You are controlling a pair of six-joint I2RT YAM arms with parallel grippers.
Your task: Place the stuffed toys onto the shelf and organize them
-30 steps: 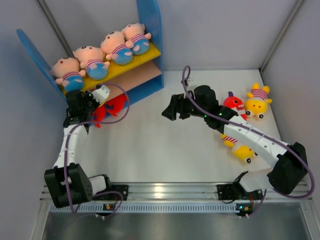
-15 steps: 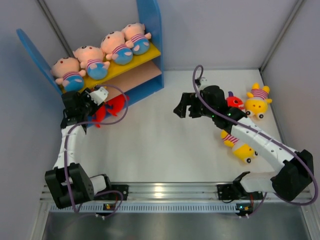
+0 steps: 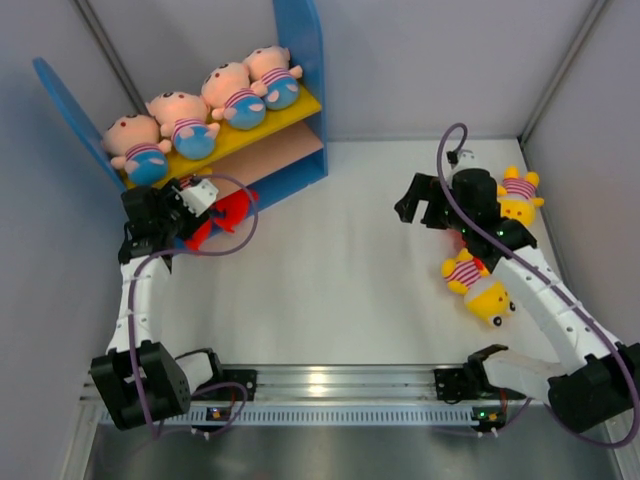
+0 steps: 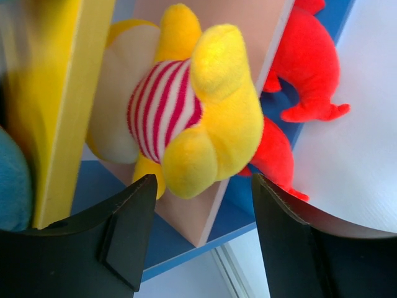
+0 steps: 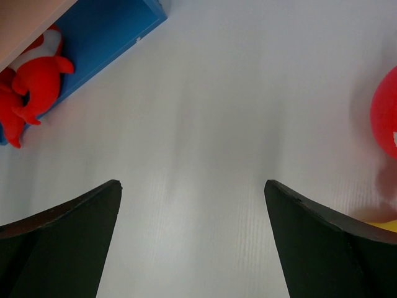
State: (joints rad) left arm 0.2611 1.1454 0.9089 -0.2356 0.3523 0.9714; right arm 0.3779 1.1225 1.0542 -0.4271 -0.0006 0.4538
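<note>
Yellow toy [image 4: 205, 118] laid on lower board [image 4: 186, 217], seemingly released; left gripper [image 4: 203, 186] spread. Right gripper [image 5: 192, 186] spread, empty: red monster [image 5: 388, 118] due next.

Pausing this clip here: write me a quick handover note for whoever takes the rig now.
Left gripper: open, at the lower board, with a yellow creature lying on it just ahead.
Right gripper: open, empty, above bare table.
Done: four pink-faced dolls on the upper board.
To do: two yellow creatures and a red toy on the table's right side.
</note>
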